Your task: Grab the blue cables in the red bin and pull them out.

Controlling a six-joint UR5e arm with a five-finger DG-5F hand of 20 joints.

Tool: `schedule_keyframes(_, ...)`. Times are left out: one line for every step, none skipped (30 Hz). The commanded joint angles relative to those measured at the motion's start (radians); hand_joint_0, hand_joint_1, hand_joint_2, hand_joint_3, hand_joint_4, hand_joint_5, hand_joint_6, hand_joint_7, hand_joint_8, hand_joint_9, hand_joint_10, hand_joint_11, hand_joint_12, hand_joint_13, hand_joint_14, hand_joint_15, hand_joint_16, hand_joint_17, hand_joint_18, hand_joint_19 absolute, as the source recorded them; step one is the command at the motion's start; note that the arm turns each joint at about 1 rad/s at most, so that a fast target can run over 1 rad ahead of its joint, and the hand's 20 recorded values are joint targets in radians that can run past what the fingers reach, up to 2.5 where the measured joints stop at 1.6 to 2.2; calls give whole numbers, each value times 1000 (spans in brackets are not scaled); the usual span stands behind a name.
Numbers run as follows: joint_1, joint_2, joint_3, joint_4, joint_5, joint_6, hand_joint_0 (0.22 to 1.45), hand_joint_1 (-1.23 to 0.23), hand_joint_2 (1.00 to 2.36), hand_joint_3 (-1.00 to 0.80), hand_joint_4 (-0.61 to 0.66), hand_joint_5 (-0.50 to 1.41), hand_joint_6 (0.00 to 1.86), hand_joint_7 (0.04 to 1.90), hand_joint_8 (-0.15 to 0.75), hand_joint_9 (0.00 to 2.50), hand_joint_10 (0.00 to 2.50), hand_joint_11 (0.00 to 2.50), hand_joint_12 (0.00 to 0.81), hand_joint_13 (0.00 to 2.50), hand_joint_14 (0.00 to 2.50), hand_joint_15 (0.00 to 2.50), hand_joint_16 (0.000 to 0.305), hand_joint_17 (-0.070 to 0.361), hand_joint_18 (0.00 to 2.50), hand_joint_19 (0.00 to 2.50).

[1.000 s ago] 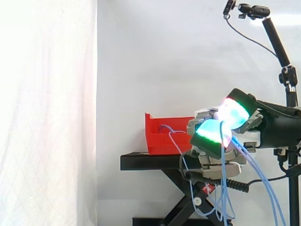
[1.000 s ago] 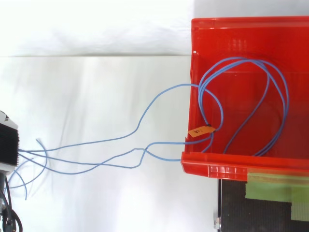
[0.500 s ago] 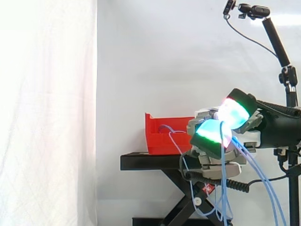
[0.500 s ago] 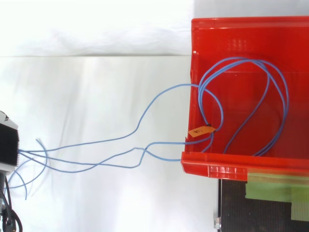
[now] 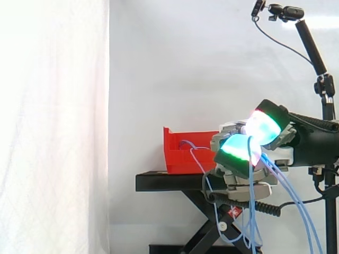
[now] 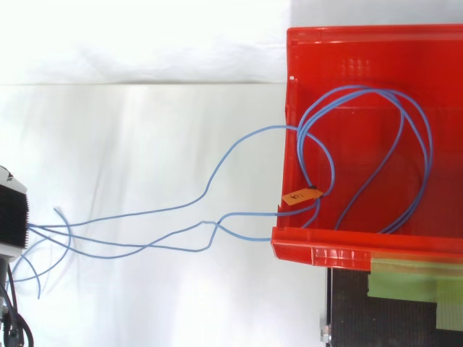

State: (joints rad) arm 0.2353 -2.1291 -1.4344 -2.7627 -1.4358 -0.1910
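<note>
Now | robot hand [image 5: 239, 159] clenched round blue cables [image 6: 359, 88] | cables run from red bin [image 6: 347, 246] across to it

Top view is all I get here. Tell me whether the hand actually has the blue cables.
Observer: In the side view the hand has its fingers curled round the blue cables, just to the right of the red bin and at about its height.
Operator: Say where the slack goes.
Observer: It hangs from the hand in long loops that drop below the top of the black stand on which the bin sits.
</note>
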Motion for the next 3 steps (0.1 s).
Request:
schedule_keyframes(-1,0,0,0,0,0,917,-927,1000,-1000,-13,1108,4,953,122,1360,0,1867,262,1078,1532,1443,37,82,1093,1530)
schedule_keyframes(-1,0,0,0,0,0,918,-926,1000,-1000,-13,1108,3,954,130,1360,0,1864,262,1078,1533,1436,37,82,1093,1530)
schedule_keyframes(-1,0,0,0,0,0,918,-925,1000,-1000,-14,1108,4,953,129,1361,1,1852,262,1078,1532,1437,36,82,1094,1526)
